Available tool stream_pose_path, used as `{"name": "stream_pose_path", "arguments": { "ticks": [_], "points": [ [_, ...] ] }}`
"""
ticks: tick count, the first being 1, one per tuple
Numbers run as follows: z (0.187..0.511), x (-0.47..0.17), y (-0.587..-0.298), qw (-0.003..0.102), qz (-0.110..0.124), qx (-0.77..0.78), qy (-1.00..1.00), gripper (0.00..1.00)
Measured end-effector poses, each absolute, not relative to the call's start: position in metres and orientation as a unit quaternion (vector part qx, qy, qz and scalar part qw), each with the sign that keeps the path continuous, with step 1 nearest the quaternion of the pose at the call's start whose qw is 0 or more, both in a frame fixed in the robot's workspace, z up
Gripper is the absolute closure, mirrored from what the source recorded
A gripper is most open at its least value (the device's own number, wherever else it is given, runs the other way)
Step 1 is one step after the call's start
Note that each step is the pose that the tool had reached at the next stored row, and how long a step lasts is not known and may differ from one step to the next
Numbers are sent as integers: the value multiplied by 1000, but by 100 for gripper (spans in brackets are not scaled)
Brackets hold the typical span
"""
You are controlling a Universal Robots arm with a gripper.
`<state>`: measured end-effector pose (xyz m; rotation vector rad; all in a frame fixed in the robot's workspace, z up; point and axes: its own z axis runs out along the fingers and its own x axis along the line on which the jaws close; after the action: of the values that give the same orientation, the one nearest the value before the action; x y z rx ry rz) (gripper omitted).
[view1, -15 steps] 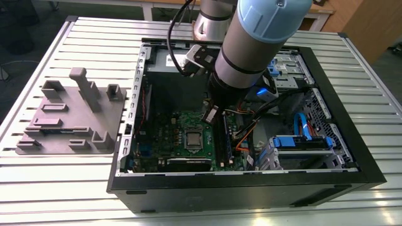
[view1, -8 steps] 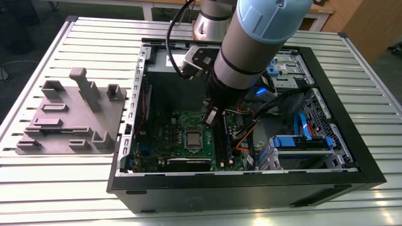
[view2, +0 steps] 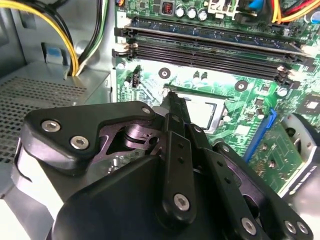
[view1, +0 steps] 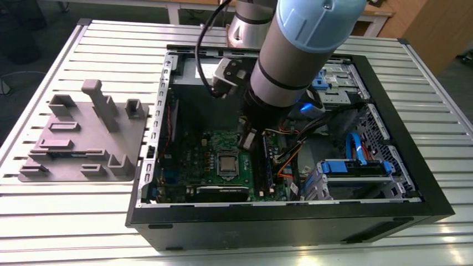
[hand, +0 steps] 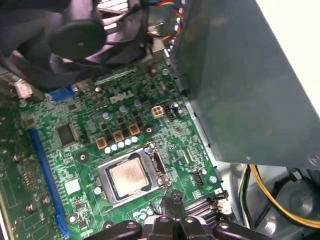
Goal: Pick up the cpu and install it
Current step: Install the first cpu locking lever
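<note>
The cpu [hand: 129, 176] lay seated in the metal-framed socket [hand: 133, 174] on the green motherboard [view1: 221, 160] inside the open computer case [view1: 414, 183], while the claw [view2: 171, 100] hung just above the board beside it, fingers narrowed together and holding nothing.

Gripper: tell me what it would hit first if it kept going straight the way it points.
Probably the green circuit board, at the edge of the socket holding the cpu. The gripper points down there; depth is unclear.

White lettering (a maker's mark) stands on the motherboard [hand: 122, 97].
</note>
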<state>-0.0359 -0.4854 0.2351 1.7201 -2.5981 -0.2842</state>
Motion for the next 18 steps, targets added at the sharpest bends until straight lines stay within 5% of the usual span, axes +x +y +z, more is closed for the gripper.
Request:
{"name": "stream_pose_path", "arguments": {
  "ticks": [18],
  "points": [
    [230, -37, -498, 6, -89, 572, -815, 90]
  ]
}}
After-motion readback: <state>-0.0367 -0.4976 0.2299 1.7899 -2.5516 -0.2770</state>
